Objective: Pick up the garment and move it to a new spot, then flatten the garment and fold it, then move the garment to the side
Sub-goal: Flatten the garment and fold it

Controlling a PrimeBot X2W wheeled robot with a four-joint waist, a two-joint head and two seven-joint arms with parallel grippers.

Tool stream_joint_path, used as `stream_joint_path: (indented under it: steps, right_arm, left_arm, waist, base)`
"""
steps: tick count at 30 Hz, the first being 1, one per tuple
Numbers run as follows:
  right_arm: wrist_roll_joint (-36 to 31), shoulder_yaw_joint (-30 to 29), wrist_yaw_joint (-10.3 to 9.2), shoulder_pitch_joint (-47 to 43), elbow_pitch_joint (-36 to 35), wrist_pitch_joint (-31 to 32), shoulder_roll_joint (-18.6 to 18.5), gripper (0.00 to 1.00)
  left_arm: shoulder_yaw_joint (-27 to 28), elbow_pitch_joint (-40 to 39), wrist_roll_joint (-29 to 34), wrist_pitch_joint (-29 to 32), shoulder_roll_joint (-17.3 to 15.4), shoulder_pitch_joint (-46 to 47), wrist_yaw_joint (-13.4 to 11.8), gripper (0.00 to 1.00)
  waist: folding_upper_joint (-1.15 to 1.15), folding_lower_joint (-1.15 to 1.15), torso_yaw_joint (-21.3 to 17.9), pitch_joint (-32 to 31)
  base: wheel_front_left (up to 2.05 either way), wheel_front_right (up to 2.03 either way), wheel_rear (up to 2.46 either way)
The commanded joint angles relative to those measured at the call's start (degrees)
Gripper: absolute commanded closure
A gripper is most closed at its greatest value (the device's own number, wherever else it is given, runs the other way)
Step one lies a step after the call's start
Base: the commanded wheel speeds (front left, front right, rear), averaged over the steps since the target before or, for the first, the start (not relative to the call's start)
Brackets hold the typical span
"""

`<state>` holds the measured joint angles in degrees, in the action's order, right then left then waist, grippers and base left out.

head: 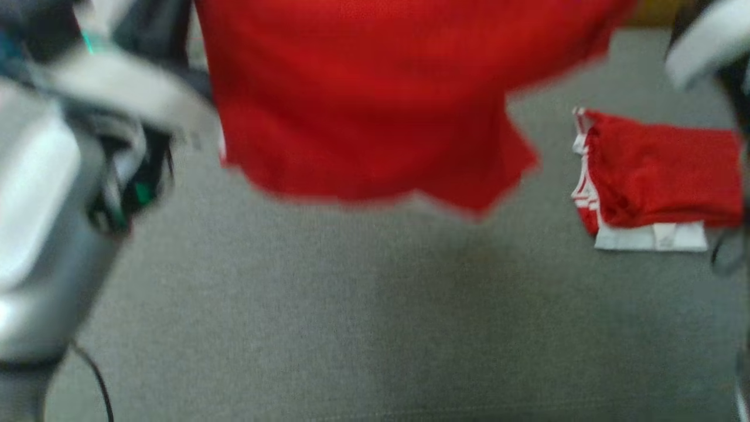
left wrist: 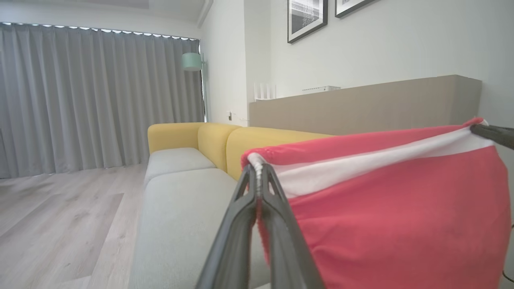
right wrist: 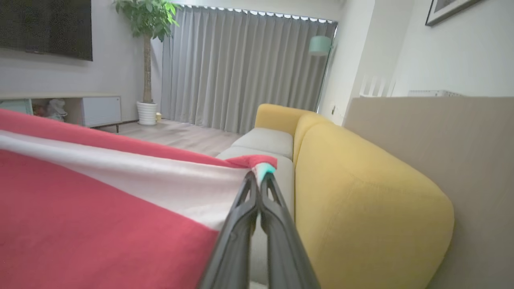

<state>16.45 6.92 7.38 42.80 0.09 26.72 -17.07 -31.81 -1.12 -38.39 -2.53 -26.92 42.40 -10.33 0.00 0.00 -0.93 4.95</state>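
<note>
We have the garment (head: pixel 363 99) up in the air, hung btw. both arms. The left end effector (left wrist: pixel 259 168) is clamped tight on one corner of the white band (left wrist: pixel 361 168), and the right end effector (right wrist: pixel 259 174) is clamped on the other corner, w/ the band pulled nearly straight across. That two-corner hold makes sense to us: w/ the top edge taut, the red cloth drops as one sheet and its own weight takes out most creases, so it should land flatter than a bunch would.

In the head view the cloth hangs over the grey sofa seat (head: pixel 351 328). The lower hem looks clear of it, though the pic is blurred. A folded pile (head: pixel 662 176) of red and white lies on the seat to the right, well apart from the hem. We read that as the "side" spot, hence the carry over bare seat. The yellow backrest (right wrist: pixel 361 200) runs just behind.

Our guess at stage: pick-up done, relocation in hand, flattening and folding not yet begun. Next needs both arms to lower evenly, hem first, so the sheet lays out w/o doubling under. The risk is the thin pinch at the corners, esp. if one arm leads.
</note>
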Motion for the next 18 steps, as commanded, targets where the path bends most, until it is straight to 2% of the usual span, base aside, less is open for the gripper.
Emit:
stream_joint_path:
  steps: [1, 6, 9, 11, 12, 14, 18]
  right_arm:
    - [-0.60, 1.09, 0.11, 6.91, 1.19, -2.06, -0.03, 1.00]
    - [-2.49, 2.24, 0.11, 21.85, 12.72, -11.59, 1.63, 1.00]
    - [-3.89, 2.01, 0.11, 27.24, 19.86, -18.21, 3.43, 1.00]
    - [-4.23, 1.80, 0.11, 28.21, 24.50, -21.99, 4.98, 1.00]
    - [-4.23, 1.80, 0.11, 28.21, 24.50, -21.99, 4.98, 1.00]
    - [-4.49, 2.51, 0.11, 27.51, 28.78, -24.74, 6.16, 1.00]
    - [-4.47, 6.34, 0.11, 21.77, 38.83, -29.06, 7.66, 1.00]
  left_arm:
    - [3.61, 2.23, 0.61, -0.34, -1.17, 8.00, 1.22, 1.00]
    - [3.69, 14.22, 3.54, -4.17, 0.92, 21.56, 5.06, 1.00]
    - [3.46, 20.85, 4.55, -7.87, 2.72, 26.52, 7.12, 1.00]
    - [3.24, 24.89, 5.18, -10.03, 3.85, 27.91, 8.23, 1.00]
    - [3.24, 24.89, 5.18, -10.03, 3.85, 27.91, 8.23, 1.00]
    - [2.24, 28.31, 5.83, -11.24, 5.03, 27.72, 10.01, 1.00]
    - [-0.35, 34.25, 7.90, -12.35, 8.02, 23.11, 13.10, 1.00]
  waist:
    - [0.00, 0.00, 0.51, 6.34]
    - [0.00, 0.00, 1.23, 13.94]
    - [0.00, 0.00, 2.03, 16.44]
    - [0.00, 0.00, 2.51, 17.28]
    - [0.00, 0.00, 2.51, 17.28]
    - [0.00, 0.00, 2.90, 17.82]
    - [0.00, 0.00, 3.82, 18.02]
  base:
    - [0.00, 0.00, 0.00]
    - [0.00, 0.00, 0.00]
    - [0.00, 0.00, 0.00]
    - [0.00, 0.00, 0.00]
    - [0.00, 0.00, 0.00]
    - [0.00, 0.00, 0.00]
    - [0.00, 0.00, 0.00]
